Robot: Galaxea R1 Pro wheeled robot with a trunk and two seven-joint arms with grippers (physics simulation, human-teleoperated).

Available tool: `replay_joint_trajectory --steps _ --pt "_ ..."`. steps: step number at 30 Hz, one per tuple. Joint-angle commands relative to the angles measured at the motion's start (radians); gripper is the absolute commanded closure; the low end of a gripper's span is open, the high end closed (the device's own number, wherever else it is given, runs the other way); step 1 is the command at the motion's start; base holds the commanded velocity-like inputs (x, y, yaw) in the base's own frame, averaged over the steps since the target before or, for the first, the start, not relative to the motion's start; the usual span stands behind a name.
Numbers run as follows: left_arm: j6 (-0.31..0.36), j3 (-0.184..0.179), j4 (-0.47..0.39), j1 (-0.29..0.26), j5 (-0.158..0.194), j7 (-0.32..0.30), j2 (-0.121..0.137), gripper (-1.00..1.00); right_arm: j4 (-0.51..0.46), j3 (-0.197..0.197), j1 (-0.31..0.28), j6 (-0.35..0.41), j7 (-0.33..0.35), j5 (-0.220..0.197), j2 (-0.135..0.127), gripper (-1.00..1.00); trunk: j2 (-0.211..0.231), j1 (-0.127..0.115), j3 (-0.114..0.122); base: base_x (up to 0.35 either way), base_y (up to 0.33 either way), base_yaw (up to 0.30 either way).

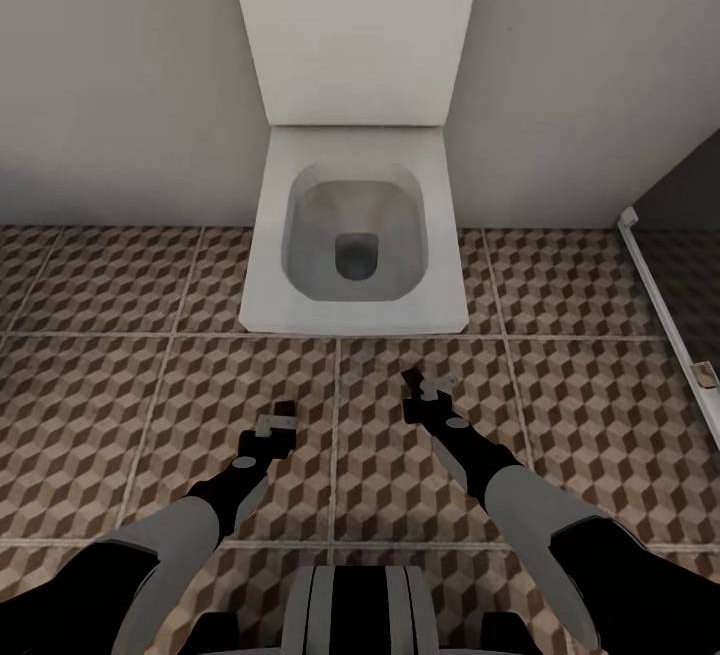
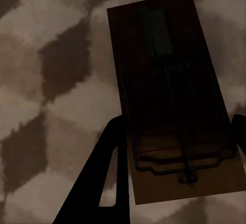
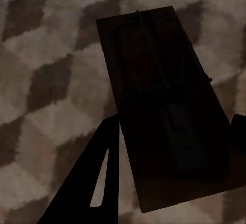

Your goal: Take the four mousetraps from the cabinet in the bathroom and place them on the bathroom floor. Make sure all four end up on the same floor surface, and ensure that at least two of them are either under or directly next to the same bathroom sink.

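Left claw point(image 1: 281, 416) clamped on a mousetrap point(image 2: 171, 96) — board between both fingers point(image 2: 105, 178), above the cube-patterned floor point(image 1: 90, 415). Toilet point(image 1: 355, 235) straight ahead against the wall, bowl open. Right claw point(image 1: 420, 387) likewise gripping a second trap point(image 3: 164, 106) — held over the same tiles.

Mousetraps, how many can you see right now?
2. One mousetrap is held in the left gripper, the other mousetrap in the right gripper, both above the bathroom floor. Others may be out of sight.
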Motion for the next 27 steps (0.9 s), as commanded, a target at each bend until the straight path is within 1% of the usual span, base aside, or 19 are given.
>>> replay_joint_trajectory --steps 1,20,22,24,27 --pt "-0.003 -0.009 0.001 -0.001 0.004 0.006 0.000 1.00 0.001 0.008 -0.001 -0.004 -0.003 -0.012 0.000 1.00 0.000 0.000 -0.001 0.000 0.000 0.000" --pt "-0.003 -0.009 0.001 -0.001 0.005 0.007 -0.001 1.00 0.001 0.008 0.000 -0.007 -0.002 -0.012 -0.002 1.00 0.000 0.000 -0.001 0.000 0.000 0.000" --pt "-0.003 -0.009 0.001 0.000 0.005 0.006 -0.001 1.00 0.001 0.008 0.005 -0.018 -0.002 -0.010 -0.002 1.00 0.000 0.000 -0.001 0.000 0.000 0.000" --pt "-0.003 -0.009 0.001 0.000 0.005 0.006 -0.001 1.00 0.001 0.009 0.024 -0.054 -0.001 -0.002 -0.001 1.00 0.000 0.000 -0.001 0.000 0.000 0.000" --pt "-0.003 -0.009 0.001 0.000 0.005 0.006 -0.001 1.00 0.001 0.009 0.037 -0.085 -0.002 0.011 0.001 1.00 0.000 0.000 -0.001 0.000 0.000 0.000"
